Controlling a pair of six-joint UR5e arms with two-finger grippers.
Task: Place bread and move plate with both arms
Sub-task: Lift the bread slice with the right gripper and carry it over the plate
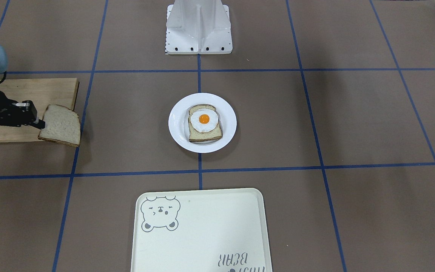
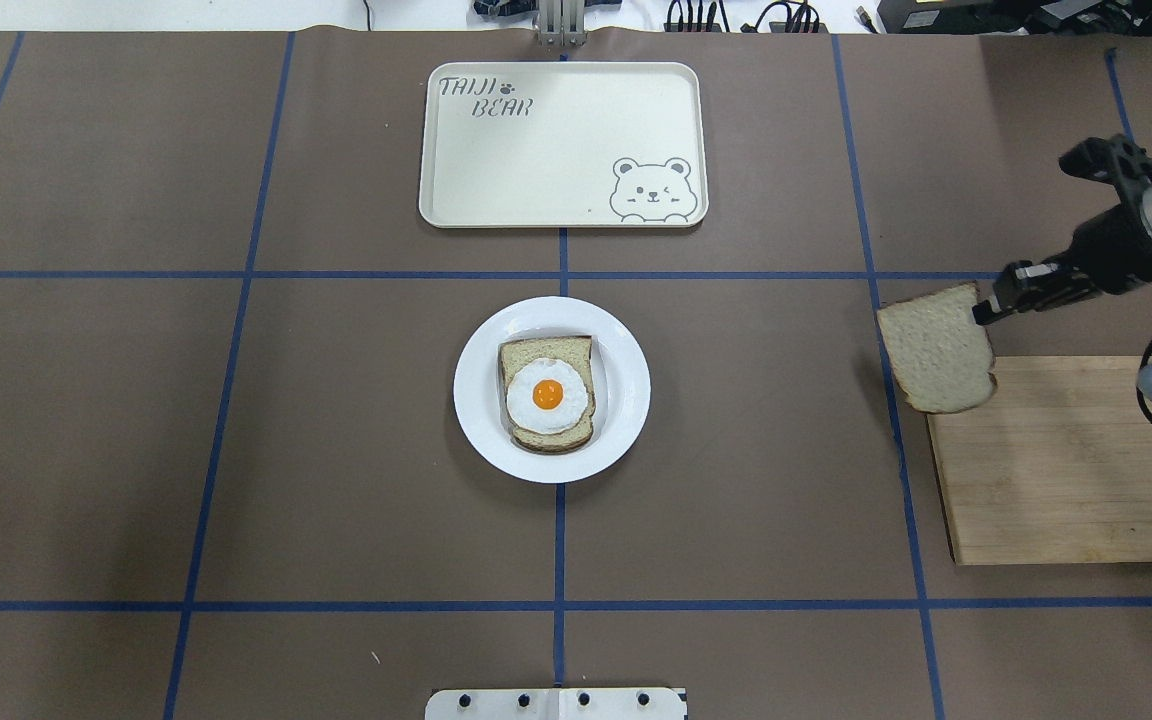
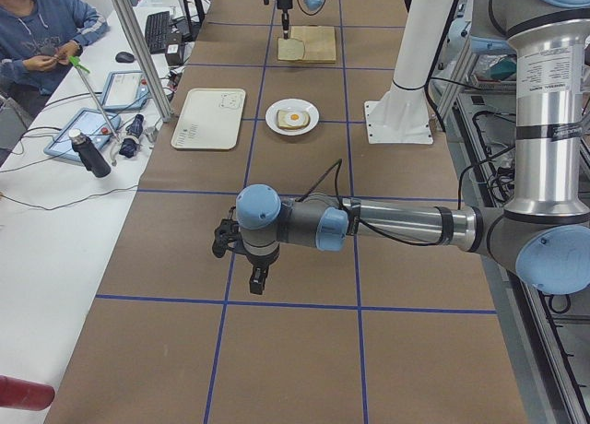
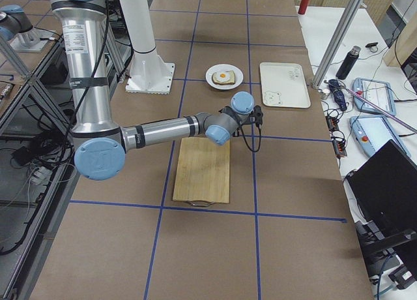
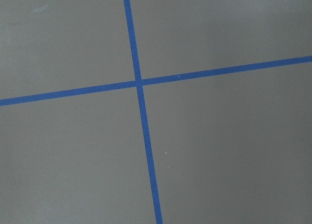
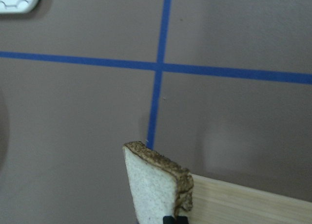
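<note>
A brown paper-covered table (image 2: 86, 450) gridded with blue tape fills every view. The near, large silver-grey right arm (image 4: 163, 129) stretches out over the right side. The silver-grey left arm (image 3: 396, 226) hangs well above bare table far off to the left.

On the far side lies a rectangular cream tray with a bear drawing (image 2: 556, 150). A pale wooden cutting board (image 2: 1076, 470) lies on the right. The round white plate (image 2: 626, 390) sits at the centre, well apart from both, carrying a bread slice topped with a fried egg (image 2: 546, 395).

The plain pale bread slice with dark crust (image 2: 936, 350) is off the board, over its far left corner. The black right gripper (image 2: 981, 312) has it pinched by one crust edge.

This looks like the carry step. Next the slice must travel left to the plate, square up over the egg slice, go down and be released. The two-arm plate move comes after.

The black left gripper (image 3: 257, 278) shows only small, from the side, so I cannot tell its opening. Its wrist camera sees only crossed tape. The bread hides most of the right fingertips.
</note>
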